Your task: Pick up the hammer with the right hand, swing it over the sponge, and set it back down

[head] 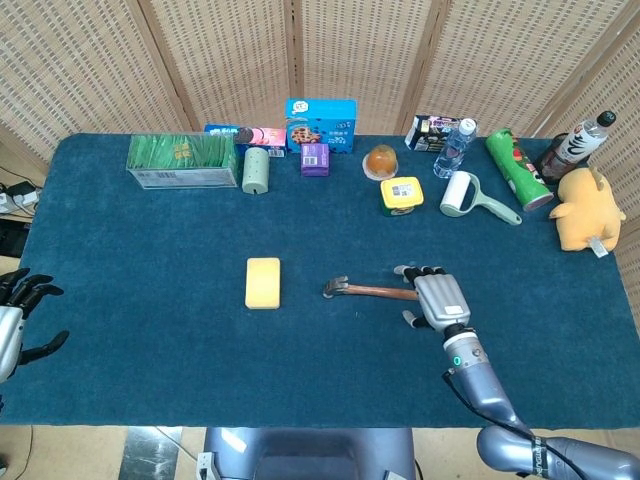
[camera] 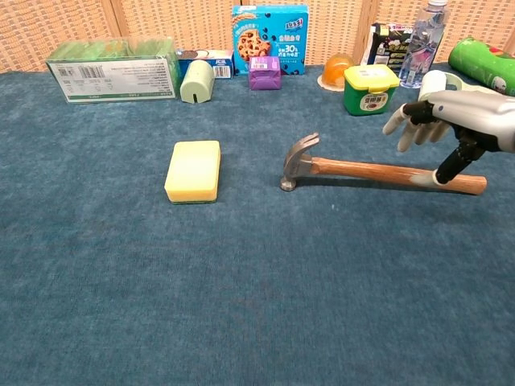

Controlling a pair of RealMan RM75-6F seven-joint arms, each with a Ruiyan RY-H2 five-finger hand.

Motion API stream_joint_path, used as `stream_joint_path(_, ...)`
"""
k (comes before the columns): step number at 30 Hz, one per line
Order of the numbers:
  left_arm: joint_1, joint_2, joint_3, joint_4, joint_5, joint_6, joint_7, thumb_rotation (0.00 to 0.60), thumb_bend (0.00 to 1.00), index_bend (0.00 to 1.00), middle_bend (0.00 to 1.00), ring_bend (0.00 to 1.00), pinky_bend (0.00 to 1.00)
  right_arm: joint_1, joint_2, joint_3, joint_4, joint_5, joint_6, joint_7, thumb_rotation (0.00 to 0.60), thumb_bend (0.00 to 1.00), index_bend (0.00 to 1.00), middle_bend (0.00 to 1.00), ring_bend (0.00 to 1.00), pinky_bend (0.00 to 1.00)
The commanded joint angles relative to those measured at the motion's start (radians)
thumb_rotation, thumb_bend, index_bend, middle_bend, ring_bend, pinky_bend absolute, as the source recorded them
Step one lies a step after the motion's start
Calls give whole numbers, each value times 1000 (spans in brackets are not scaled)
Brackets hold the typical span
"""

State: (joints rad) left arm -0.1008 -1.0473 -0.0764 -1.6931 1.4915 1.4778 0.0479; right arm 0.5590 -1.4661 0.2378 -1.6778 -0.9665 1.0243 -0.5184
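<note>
The hammer (head: 372, 290) (camera: 362, 170) lies flat on the blue table, metal head toward the left and wooden handle running right. A yellow sponge (head: 263, 282) (camera: 193, 170) lies to its left. My right hand (head: 437, 299) (camera: 455, 121) hovers over the far end of the handle with its fingers spread; the thumb reaches down beside the handle, and nothing is gripped. In the head view the hand hides the handle's end. My left hand (head: 14, 325) rests open at the table's left edge, away from everything.
Along the back stand a green box (head: 181, 160), a cookie box (head: 321, 124), a purple box (head: 314, 158), a yellow-lidded tub (head: 401, 195), a water bottle (head: 453, 147), a lint roller (head: 470, 197), a green can (head: 517, 167) and a yellow plush toy (head: 586, 209).
</note>
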Motion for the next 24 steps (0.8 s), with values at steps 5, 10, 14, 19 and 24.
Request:
stream_joint_path(5,1,-2,3,16,-7,-1,-19,600,225,327,248,120,106,61,-53,-3,70,102,-26,-51,600,328,213,321,281,237)
stream_joint_path(10,8,-2,6,36,-18,1,-41,600,224,327,248,120,106,98,-93,-6,122,152,-40,-69,600,329,242,333,285,237)
stream_joint_path(14,14,-2,8,53,-29,2,-59,600,225,327,249,120,105,120,-118,-10,150,173,-42,-77,600,330,272,356,304,243)
stream_joint_path(19,24,-5,12,79,-36,7,-89,600,225,327,248,120,106,149,-153,-9,195,208,-52,-84,600,329,321,390,345,274)
stream_joint_path(24,34,-9,14,103,-50,8,-113,600,225,327,248,120,106,174,-172,-6,215,224,-55,-92,600,329,358,415,372,289)
